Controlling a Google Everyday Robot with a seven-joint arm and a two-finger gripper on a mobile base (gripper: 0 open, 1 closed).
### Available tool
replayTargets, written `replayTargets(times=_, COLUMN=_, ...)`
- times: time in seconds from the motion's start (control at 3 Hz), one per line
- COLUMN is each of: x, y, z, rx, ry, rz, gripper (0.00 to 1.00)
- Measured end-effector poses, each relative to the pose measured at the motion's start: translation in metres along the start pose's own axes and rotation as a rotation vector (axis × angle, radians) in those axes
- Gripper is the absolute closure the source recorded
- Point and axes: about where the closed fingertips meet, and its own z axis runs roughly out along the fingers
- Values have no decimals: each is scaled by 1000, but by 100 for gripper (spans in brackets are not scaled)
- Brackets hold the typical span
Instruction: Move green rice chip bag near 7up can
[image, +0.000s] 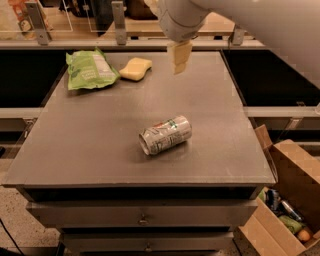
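A: Where's the gripper (179, 57) hanging rn?

B: It's hovering above the far part of the table (95, 150), approx. mid-width, just right of the yellow sponge (135, 68). The arm's coming in from the top right. Fingers spread or pressed together? Can't tell from this angle.

A: And the green rice chip bag (90, 70)?

B: It's lying flat at the far left corner of the table, w/ its white label panel facing up. The sponge is sitting just beside it on the right. Touching or not, can't tell.

A: 7up can (165, 135)?

B: It's lying on its side near the middle of the table, a bit toward the front, w/ one end pointing front-left. It's sitting well apart from the bag & from the gripper.

A: Anything else showing?

B: A cardboard box (295, 185) is standing open on the floor at the right, w/ cans etc. inside. Drawers (142, 214) are showing under the tabletop.
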Motion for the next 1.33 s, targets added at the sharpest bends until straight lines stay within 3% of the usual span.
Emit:
replayTargets(times=0.33, x=-12, y=-14, z=9, rx=15, ry=26, rz=-64, gripper=0)
replayTargets(times=1.0, x=-10, y=-13, z=10, rx=40, ry=29, rz=-49, gripper=0)
replayTargets(times=1.33, x=-17, y=-16, z=35, rx=112, ry=-12, rz=-36, gripper=0)
